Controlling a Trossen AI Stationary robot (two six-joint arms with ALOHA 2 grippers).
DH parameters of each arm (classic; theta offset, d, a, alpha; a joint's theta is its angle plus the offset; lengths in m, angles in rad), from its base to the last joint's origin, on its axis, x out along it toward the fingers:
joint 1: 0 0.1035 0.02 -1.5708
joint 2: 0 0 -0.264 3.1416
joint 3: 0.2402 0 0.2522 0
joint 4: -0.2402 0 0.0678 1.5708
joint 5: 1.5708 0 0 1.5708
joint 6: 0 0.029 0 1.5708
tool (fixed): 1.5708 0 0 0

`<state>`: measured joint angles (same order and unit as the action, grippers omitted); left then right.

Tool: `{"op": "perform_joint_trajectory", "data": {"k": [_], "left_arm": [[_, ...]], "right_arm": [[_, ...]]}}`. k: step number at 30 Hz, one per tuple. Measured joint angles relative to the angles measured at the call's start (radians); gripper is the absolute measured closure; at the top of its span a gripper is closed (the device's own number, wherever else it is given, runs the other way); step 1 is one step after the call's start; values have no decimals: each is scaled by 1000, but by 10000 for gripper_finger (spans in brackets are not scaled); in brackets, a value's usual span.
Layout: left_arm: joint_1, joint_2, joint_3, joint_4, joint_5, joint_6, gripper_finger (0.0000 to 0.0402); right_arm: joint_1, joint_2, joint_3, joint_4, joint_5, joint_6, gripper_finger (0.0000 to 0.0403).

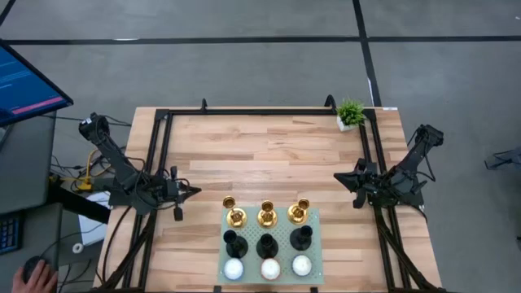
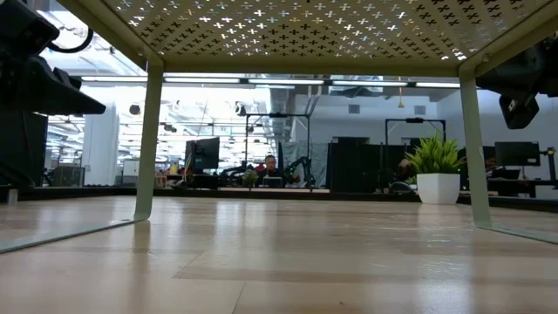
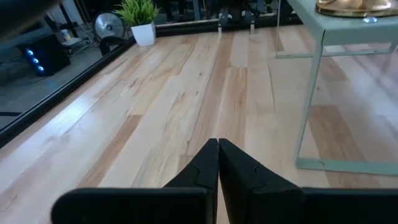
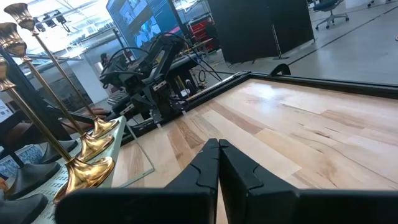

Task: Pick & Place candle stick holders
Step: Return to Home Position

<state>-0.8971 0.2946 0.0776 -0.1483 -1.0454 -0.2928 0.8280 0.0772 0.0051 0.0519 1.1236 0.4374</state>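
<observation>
Three gold candle stick holders (image 1: 266, 215) stand in a row on a pale green perforated stand (image 1: 313, 244) at the table's near middle. Three black ones (image 1: 267, 244) stand in a row just nearer. Each rests on its round base. My left gripper (image 1: 195, 192) is shut and empty, left of the stand and pointing toward it; its wrist view shows the shut fingertips (image 3: 217, 146) over bare wood. My right gripper (image 1: 336, 177) is also shut and empty, right of the stand; its wrist view shows the fingertips (image 4: 217, 144) and the gold holders (image 4: 81, 168) beside them.
Three white round things (image 1: 269, 268) fill the stand's nearest row. The stand's thin legs (image 2: 153, 139) rise from the table. A small green potted plant (image 1: 350, 114) sits at the far right corner. A black frame (image 1: 159, 146) edges the table. A person's hand (image 1: 37, 281) shows at the left.
</observation>
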Motion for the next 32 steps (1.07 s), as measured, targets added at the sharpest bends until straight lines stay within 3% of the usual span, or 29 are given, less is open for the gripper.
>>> {"op": "perform_joint_trajectory", "data": {"k": [14, 32], "left_arm": [[0, 75, 0, 0, 0, 0, 390], [0, 76, 0, 0, 0, 0, 390]], "right_arm": [[0, 0, 0, 0, 0, 0, 403], [1, 0, 0, 0, 0, -1, 403]]}}
